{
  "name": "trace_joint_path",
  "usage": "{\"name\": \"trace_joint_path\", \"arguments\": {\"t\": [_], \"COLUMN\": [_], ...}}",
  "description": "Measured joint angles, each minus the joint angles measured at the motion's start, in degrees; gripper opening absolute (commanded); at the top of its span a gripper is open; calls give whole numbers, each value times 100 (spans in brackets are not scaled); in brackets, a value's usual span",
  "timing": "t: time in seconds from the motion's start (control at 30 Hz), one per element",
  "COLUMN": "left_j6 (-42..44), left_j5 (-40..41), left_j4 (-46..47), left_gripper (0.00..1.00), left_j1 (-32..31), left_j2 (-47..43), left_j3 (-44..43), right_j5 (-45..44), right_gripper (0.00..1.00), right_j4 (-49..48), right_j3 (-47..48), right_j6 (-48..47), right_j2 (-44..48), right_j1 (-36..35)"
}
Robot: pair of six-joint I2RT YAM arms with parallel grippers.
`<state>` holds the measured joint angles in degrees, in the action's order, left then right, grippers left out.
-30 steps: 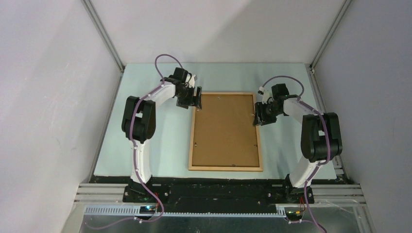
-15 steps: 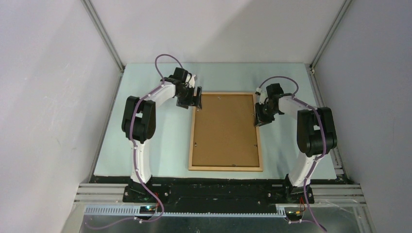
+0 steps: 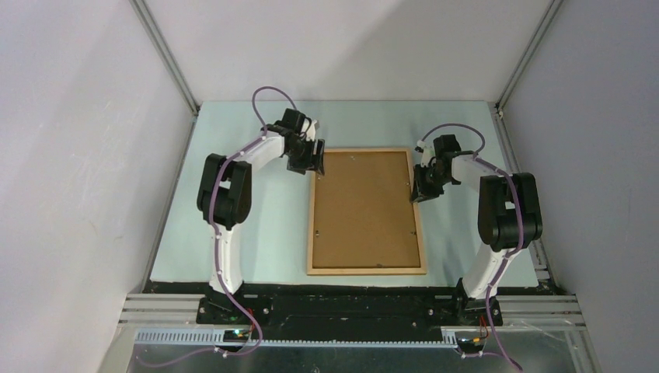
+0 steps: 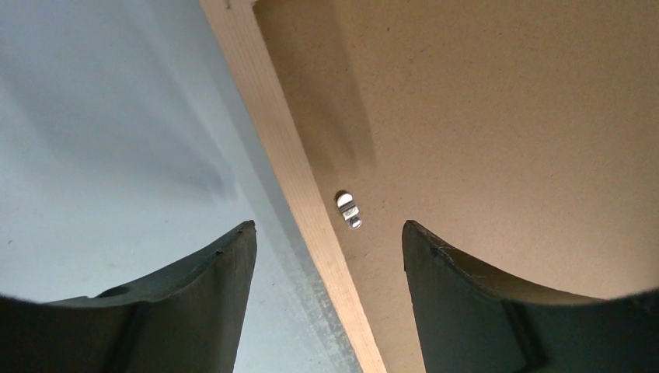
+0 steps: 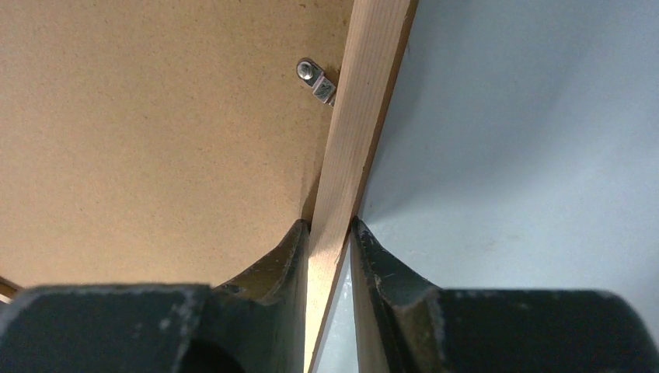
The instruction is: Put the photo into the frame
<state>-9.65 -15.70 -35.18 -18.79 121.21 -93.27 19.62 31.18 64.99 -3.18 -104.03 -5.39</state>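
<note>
Right wrist view puts your right gripper (image 5: 330, 229) closed on the right rail of the frame (image 5: 365, 93), one finger on the side of the backing board (image 5: 155, 140), the other outside over the table (image 5: 528, 155). A metal turn clip (image 5: 315, 80) sits just ahead of the fingertips. Your left gripper (image 4: 328, 227) is open, its jaws straddling the left rail without touching it, and a second clip (image 4: 348, 210) shows between them. The frame lies face down between the two grippers, board uppermost. You cannot see the photo in any view, so there is no telling whether it sits under the board.

As I judge the risks, your hold is on one thin rail only. If you lift or drag from there, the frame may pivot, twist in the jaws or slip out. If you close the left jaws off-centre, the inner finger may land on the second clip or the board and shove the frame sideways. If you tilt the frame with the clips undone, the board and any print beneath may drop out
</note>
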Motion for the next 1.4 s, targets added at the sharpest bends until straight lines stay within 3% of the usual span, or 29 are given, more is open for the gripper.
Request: {"name": "trace_joint_path", "arguments": {"t": [0.7,1.4], "left_j6": [-144,-129], "left_j5": [745,754], "left_j4": [61,415], "left_gripper": [49,41], "left_j1": [-286,-306], "left_j2": [330,42], "left_j3": [-212,284], "right_j5": [83,162], "right_gripper": [6,5], "right_j4": [-20,-39], "right_j3": [-15,-37], "right_j6": [-2,-2], "right_j2": [0,0], "right_j1": [44,103]}}
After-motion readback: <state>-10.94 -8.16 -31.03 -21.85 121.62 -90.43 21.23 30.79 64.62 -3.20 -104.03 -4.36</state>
